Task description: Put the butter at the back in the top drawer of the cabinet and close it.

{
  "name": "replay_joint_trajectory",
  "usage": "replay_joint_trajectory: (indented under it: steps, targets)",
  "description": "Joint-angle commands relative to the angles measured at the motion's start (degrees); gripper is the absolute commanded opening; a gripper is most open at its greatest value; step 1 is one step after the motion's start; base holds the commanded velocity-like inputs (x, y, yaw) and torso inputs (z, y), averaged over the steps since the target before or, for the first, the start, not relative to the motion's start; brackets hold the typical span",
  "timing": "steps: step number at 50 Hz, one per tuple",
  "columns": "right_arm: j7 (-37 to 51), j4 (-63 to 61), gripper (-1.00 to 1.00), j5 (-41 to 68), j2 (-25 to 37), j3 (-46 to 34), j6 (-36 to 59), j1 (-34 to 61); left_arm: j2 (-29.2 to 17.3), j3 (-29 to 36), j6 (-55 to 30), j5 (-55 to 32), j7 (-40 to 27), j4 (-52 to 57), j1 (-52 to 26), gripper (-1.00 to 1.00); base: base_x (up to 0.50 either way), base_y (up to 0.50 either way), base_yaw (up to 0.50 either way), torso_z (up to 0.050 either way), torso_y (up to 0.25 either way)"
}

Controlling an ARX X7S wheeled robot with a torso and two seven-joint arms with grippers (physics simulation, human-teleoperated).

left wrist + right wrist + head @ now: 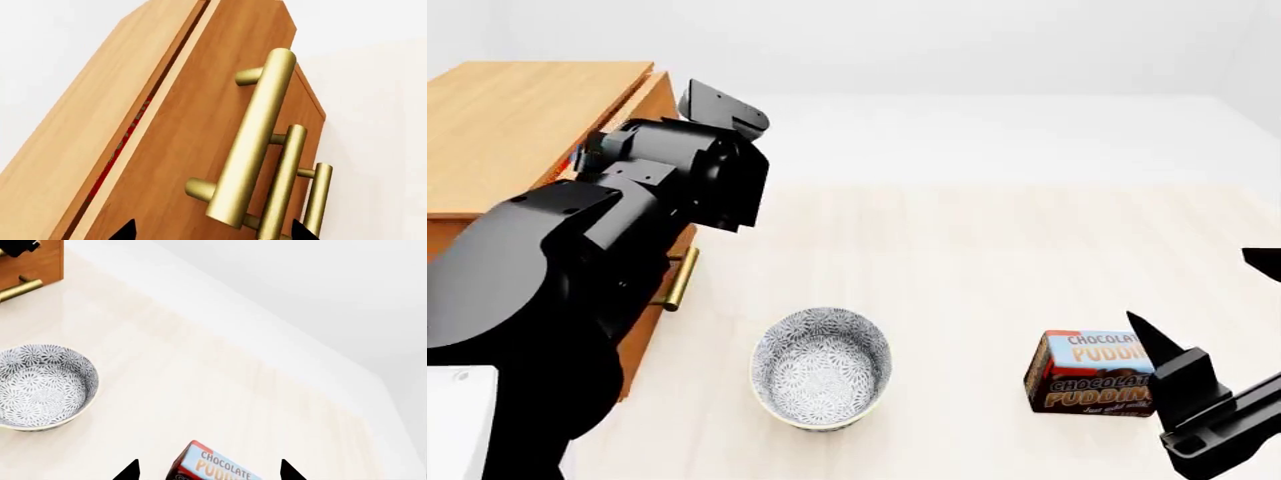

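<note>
Fingertips of the left gripper (213, 231) are showing as two black points spread wide, nothing between them, just in front of the top drawer (193, 135) and either side of its brass bar handle (250, 137). That drawer is standing slightly ajar from the cabinet (507, 130), leaving a narrow gap, and a thin red sliver in the gap is probably the butter (123, 142), though too little is showing to be sure. Away from the cabinet, the patterned bowl (822, 366) is sitting on the pale floor. Farther from the cabinet still, the chocolate pudding box (1088, 373) is lying beneath the right gripper (209, 471), whose tips are also parted and holding nothing.
</note>
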Motion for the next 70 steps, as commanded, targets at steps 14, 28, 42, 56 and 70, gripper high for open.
replay_joint_trajectory:
  steps: [14,28,42,56,70]
  targets:
    - [0.33,-0.23,1.00,0.21,0.06,0.60,0.09,-0.74,-0.01,-24.80,-4.01,30.58,-1.91,-3.02,2.03,1.00,0.00,0.00,0.00,0.000,0.000]
    - [1.07,0.23,1.00,0.58,-0.40,0.96,0.77,-0.80,-0.01,-38.79,-6.34,47.15,-0.73,-3.02,3.23,1.00,0.00,0.00,0.00,0.000,0.000]
    - [1.34,0.76,1.00,0.50,-0.24,1.18,1.26,-1.20,-0.01,-40.02,-6.62,49.47,-0.86,-3.01,4.27,1.00,0.00,0.00,0.00,0.000,0.000]
    - [2.32,0.02,1.00,1.92,-0.49,1.80,0.72,-1.06,-0.01,-21.00,-0.17,32.36,11.43,-2.83,-0.23,1.00,0.00,0.00,0.01,0.000,0.000]
    - [3.79,0.08,1.00,2.31,-3.46,1.41,-0.48,-1.78,-13.87,-20.21,-2.20,17.67,9.37,25.08,-2.36,1.00,0.00,0.00,0.00,0.000,0.000]
